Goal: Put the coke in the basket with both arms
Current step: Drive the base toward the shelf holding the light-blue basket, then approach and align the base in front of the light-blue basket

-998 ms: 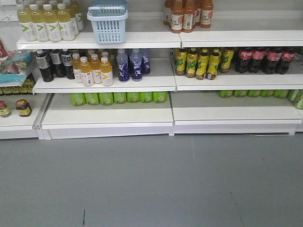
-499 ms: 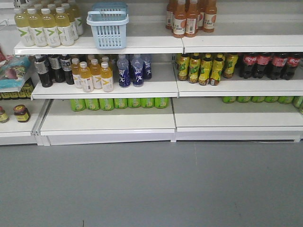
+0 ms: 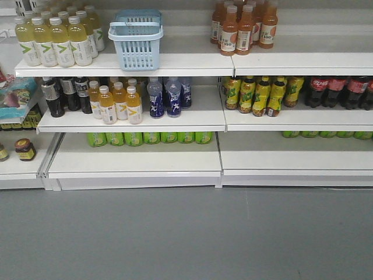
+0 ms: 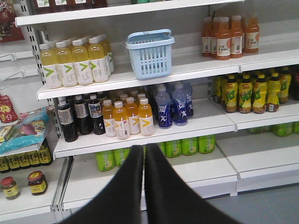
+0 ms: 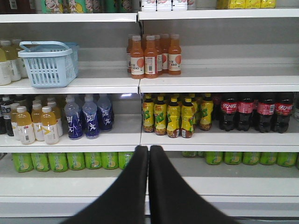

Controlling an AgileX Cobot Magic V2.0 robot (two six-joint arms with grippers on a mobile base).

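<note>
Honestly, nothing is in hand at this point. The left gripper point(image 4: 143, 148) has its two black fingers pressed flat together with nothing between them, and the right gripper point(image 5: 148, 148) looks the same: pinched closed and empty. I'd guess that's just a tucked posture, since neither arm has reached the shelves.

In the front view the basket point(image 3: 135, 49) sits on the top shelf at about 11 o'clock, upright, handle folded down on its rim, just beside the pale yellow bottles point(image 3: 55, 41). The coke point(image 3: 337, 90) is one shelf lower and one bay over, at roughly 2 o'clock, running off the frame edge, right next to the yellow-green bottles point(image 3: 262, 96).

The aim of each wrist makes sense to me. The left wrist view has the basket point(image 4: 152, 58) at 12 o'clock and I can't pick out any coke there. The right wrist view has the coke point(image 5: 245, 112) at 3 o'clock and the basket point(image 5: 46, 70) off at 10. So my read is left arm for the basket, right arm for a bottle. The cokes are packed shoulder to shoulder, so the front one looks easiest.
</note>
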